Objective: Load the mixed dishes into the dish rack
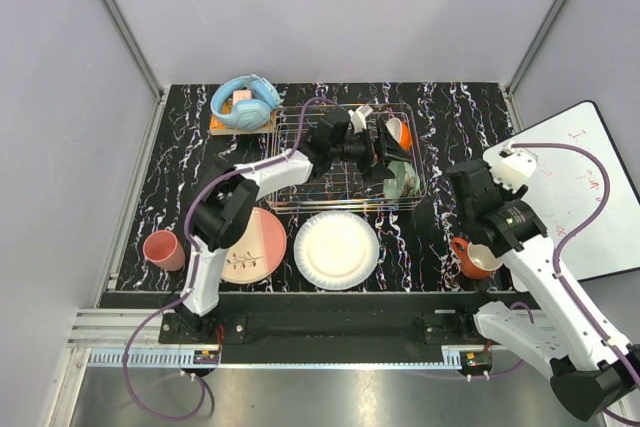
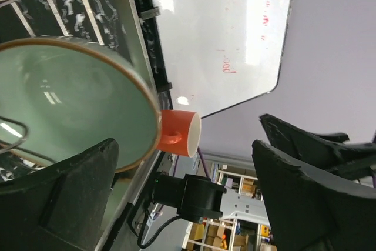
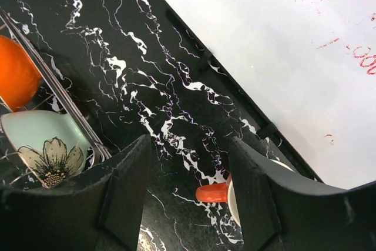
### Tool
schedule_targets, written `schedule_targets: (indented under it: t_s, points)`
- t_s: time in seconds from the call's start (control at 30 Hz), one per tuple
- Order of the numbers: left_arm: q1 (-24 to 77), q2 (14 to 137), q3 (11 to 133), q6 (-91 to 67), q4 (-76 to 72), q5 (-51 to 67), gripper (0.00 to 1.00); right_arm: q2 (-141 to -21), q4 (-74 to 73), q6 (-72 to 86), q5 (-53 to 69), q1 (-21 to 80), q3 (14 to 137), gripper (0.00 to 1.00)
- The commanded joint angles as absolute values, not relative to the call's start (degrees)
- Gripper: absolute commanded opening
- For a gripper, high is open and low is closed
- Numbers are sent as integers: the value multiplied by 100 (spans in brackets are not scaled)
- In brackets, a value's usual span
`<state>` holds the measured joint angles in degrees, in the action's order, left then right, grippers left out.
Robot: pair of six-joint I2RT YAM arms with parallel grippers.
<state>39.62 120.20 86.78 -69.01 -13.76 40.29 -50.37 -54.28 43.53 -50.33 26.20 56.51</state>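
Green bowl (image 1: 403, 179) in rack (image 1: 295, 142); white plate (image 1: 337, 250), pink plate (image 1: 262, 242), cup (image 1: 163, 249) unloaded.
My left gripper (image 1: 383, 155) gapes wide; right gripper (image 3: 189, 145) half-open, empty, by orange mug (image 1: 477, 258) at four o'clock.

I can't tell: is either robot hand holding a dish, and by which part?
Nothing is held. The left gripper is open beside the pale green bowl; the right gripper is open above the orange-red mug.

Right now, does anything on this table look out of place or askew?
Yes. The blue headphones lie beside the dish rack, yet they are no dish. The pale green bowl leans tilted inside the rack.
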Motion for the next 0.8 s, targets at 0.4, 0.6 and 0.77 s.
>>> schedule_targets:
  t_s: [0.4, 0.6, 0.77]
  points:
    - [2866, 10074, 9801, -619, 4029, 4835, 99, -4492, -3175, 3103, -1682, 2610, 4406, 74]
    - [2189, 8388, 8545, 1536, 4973, 3807, 99, -4789, -2190, 3146, 330, 2602, 3719, 81]
    - [1793, 7770, 7517, 1986, 4852, 3674, 99, -5737, -1320, 3313, 1326, 2602, 3437, 80]
